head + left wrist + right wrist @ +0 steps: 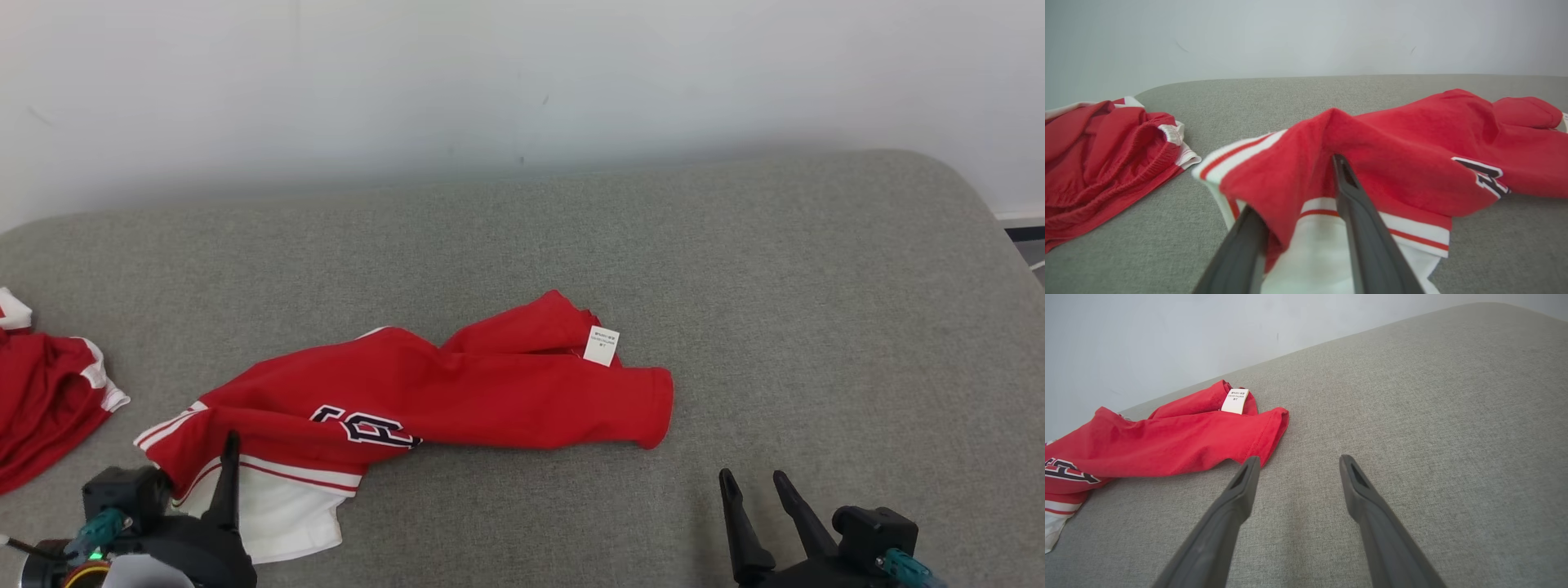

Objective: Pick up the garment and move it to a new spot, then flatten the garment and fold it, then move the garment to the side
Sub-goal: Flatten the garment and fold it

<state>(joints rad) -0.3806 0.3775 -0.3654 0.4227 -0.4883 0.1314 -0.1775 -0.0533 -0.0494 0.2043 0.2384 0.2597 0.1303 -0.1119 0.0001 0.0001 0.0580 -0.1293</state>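
The garment is a red top with white striped trim and dark lettering, lying crumpled at the middle left of the grey cushion. My left gripper is at its lower left hem. In the left wrist view a raised fold of the garment lies between the half-apart fingers: the right finger rests on top of the cloth and the left fingertip is hidden under it. The fold is not pinched; the fingers are opening. My right gripper stands open over bare cushion, right of the garment's sleeve end.
A second red garment with white trim lies bunched at the cushion's left edge, close to my left arm. A white label sticks up from the garment. A pale wall runs behind the cushion, whose right end curves off.
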